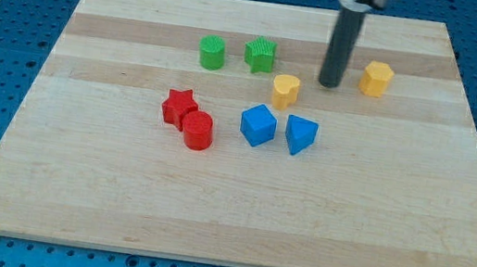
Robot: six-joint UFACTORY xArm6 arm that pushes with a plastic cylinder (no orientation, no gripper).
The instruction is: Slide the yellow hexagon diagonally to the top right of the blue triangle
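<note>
My tip (pixel 330 84): upper middle-right of the frame, resting on the wooden board (pixel 117 201); I carry no jaws, only a straight dark rod, holding nothing.
Yellow hexagon (pixel 376 79): upper right, just to the right of my tip, with a small gap between us.
Blue triangle (pixel 300 135): near the centre, below and slightly left of my tip, well below-left of the hexagon.
Yellow heart (pixel 286 89): just left of my tip, above the blue pair.
Blue cube (pixel 258 124): just beside the triangle, on its left.
Green cylinder (pixel 212 52) and green star (pixel 261 54): upper middle, side by side.
Red star (pixel 179 106) and red cylinder (pixel 197 130): left of centre, touching.
</note>
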